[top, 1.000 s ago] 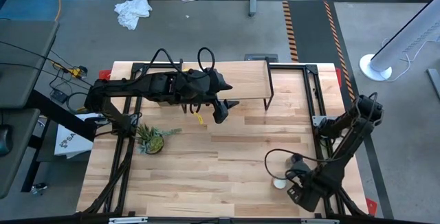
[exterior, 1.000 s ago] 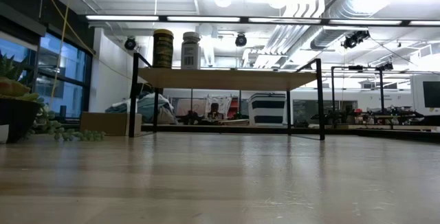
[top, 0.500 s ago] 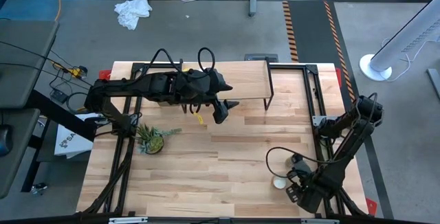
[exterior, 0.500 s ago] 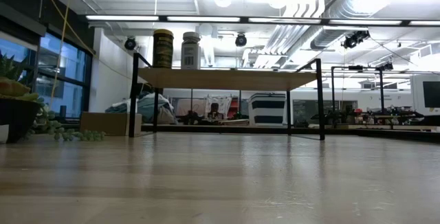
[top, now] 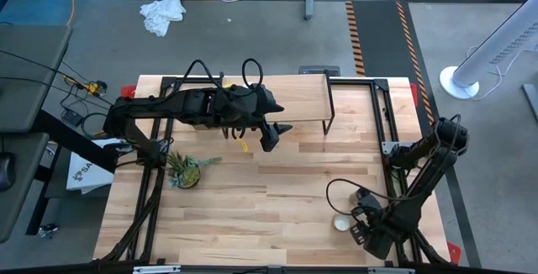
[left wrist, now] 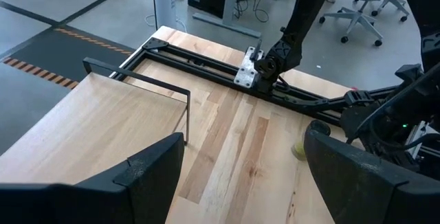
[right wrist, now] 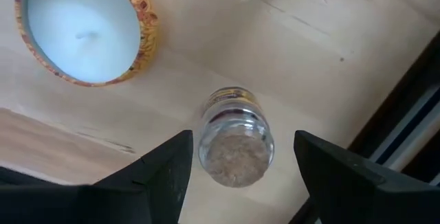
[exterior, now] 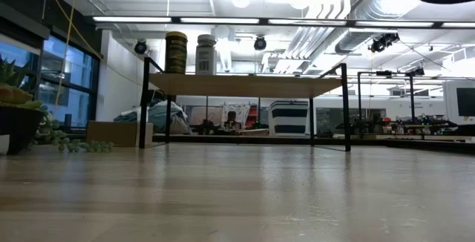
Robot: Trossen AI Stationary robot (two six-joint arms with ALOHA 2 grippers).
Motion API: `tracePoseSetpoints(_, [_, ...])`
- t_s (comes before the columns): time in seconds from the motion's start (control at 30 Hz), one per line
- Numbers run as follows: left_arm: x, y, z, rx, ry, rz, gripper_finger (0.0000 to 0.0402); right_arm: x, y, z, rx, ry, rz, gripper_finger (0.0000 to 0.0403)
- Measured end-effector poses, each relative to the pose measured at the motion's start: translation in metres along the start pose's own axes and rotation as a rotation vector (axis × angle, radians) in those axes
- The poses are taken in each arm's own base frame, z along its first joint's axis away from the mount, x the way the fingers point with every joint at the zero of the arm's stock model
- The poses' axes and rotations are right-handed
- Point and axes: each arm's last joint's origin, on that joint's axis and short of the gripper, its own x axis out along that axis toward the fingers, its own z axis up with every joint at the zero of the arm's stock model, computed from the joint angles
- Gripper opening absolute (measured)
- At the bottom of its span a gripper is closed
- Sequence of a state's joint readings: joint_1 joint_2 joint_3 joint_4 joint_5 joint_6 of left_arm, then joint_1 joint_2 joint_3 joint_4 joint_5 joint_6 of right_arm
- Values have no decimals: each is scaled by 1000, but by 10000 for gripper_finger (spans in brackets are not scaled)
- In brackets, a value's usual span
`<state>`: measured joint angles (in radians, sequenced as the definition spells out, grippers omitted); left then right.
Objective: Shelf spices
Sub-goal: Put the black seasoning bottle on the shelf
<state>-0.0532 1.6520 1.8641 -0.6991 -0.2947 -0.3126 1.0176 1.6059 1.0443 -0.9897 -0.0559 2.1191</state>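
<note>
The shelf stands at the table's twelve-o'clock edge, its plank running nine to three, and in the low view the mustard-yellow jar and the white-capped jar stand upright side by side at the plank's left end, the rest of the plank bare. The left gripper hangs just off the shelf's six-o'clock edge, its fingers spread apart and holding nothing. Broad bare wood lies between it and the right arm. Down at the table's five-o'clock corner the right gripper points at the board, fingers parted on either side of the tiny clear jar, which stands upright, long axis vertical; whether the fingers touch it I cannot tell. A round white tin lies just beside that jar. A potted plant sits toward nine o'clock. Beyond the table is grey floor with a crumpled cloth and orange-striped tape.
</note>
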Motion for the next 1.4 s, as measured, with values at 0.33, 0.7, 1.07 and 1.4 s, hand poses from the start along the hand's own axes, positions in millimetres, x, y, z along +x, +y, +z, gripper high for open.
tracePoseSetpoints(0.33, [0,0,0,-1,0,0,296,18,9,-5,4,19,-30,251])
tracePoseSetpoints(0.7, [0,0,0,-1,-1,0,296,35,15,-7,56,-9,-64,250])
tracePoseSetpoints(1.07, [-24,3,18,-6,-98,-6,296,24,17,-10,22,32,-78,168])
tracePoseSetpoints(1.4, [-150,29,72,46,-462,144,296,-101,14,19,-138,-207,2,168])
